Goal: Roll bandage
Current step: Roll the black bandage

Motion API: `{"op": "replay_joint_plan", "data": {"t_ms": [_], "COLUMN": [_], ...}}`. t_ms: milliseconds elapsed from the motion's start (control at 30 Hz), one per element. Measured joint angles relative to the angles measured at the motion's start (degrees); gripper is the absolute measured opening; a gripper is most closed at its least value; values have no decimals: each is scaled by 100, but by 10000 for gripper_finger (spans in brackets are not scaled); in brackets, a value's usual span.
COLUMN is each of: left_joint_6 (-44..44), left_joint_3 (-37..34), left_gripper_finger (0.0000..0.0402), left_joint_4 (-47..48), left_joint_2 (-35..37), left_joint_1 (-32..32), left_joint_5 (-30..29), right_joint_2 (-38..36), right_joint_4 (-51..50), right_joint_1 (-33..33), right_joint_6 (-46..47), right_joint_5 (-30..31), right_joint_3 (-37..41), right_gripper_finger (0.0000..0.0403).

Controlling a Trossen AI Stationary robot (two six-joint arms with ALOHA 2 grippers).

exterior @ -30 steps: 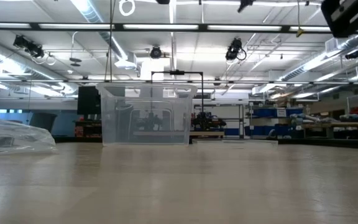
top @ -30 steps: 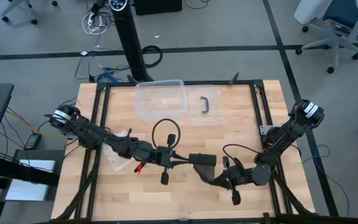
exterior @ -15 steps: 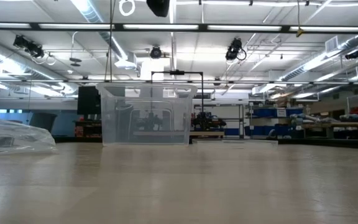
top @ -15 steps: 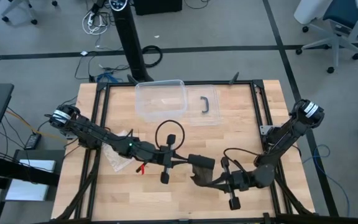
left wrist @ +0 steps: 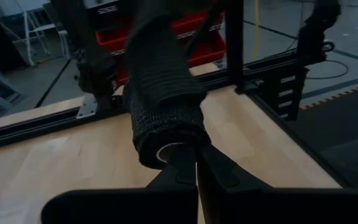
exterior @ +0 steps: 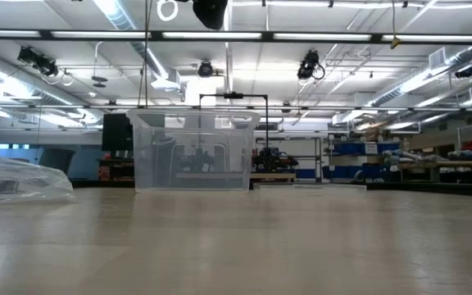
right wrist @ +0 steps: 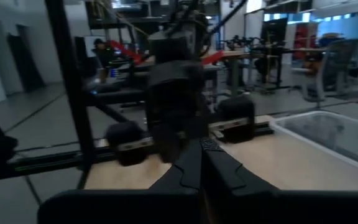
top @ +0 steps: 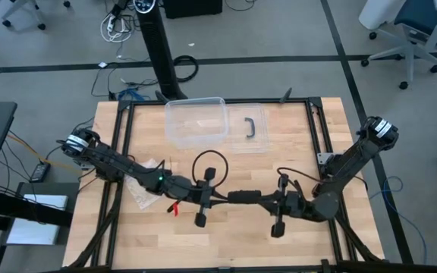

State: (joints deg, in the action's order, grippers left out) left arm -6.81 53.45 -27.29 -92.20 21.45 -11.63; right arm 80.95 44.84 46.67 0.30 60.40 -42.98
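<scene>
The bandage (top: 245, 197) is a black fabric strip held above the table's near middle, between my two grippers. In the left wrist view it is a partly wound roll (left wrist: 165, 121) with a hollow core, and its strip runs on toward the other arm. My left gripper (top: 224, 199) is shut on the roll end. My right gripper (top: 266, 201) faces it from the right, shut on the strip's other end (right wrist: 176, 106). The low view shows nothing of the bandage on the tabletop. My left gripper pinches the roll's wall beside its open core (left wrist: 178, 155) between its two fingers. The fingers lie about level and come from the table's left. The roll is lifted clear of the table. My right gripper pinches the strip's free end (right wrist: 190, 142) between its two fingers. They lie level and come from the table's right, along the strip. The strip runs straight to the roll, clear of the table.
A clear plastic box (top: 196, 121) stands at the far middle, its lid with a black handle (top: 253, 127) beside it on the right. A crinkly clear bag (top: 144, 189) lies under my left arm. Bare wood lies on the near side and right.
My right gripper has risen, gone toward the table's far edge and rolled its wrist, still shut on the strip. The bandage, which sagged in a wide slack fold toward the near edge, now stands as a narrow straight band between the grippers.
</scene>
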Motion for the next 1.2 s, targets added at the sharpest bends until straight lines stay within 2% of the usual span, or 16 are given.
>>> {"op": "replay_joint_plan", "data": {"t_ms": [300, 500, 700, 867, 1200], "left_joint_6": [212, 258, 258, 260, 133], "left_joint_3": [0, 0, 0, -2, -2], "left_gripper_finger": [0, 0, 0, 0, 0], "left_joint_4": [-4, 55, 53, 49, 70], "left_joint_2": [0, -11, -11, -11, -11], "left_joint_1": [159, 236, 236, 236, 236], "left_joint_5": [339, 453, 469, 469, 344], "right_joint_2": [0, -4, -7, -44, -582], "right_joint_4": [-303, -330, -330, -352, -624], "right_joint_1": [-368, -397, -116, 67, 394], "right_joint_6": [311, 316, 356, 274, 12], "right_joint_5": [-55, -197, -188, -106, 26], "right_joint_3": [-2, -2, -4, -4, -4], "right_gripper_finger": [15, 57, 120, 157, 180]}}
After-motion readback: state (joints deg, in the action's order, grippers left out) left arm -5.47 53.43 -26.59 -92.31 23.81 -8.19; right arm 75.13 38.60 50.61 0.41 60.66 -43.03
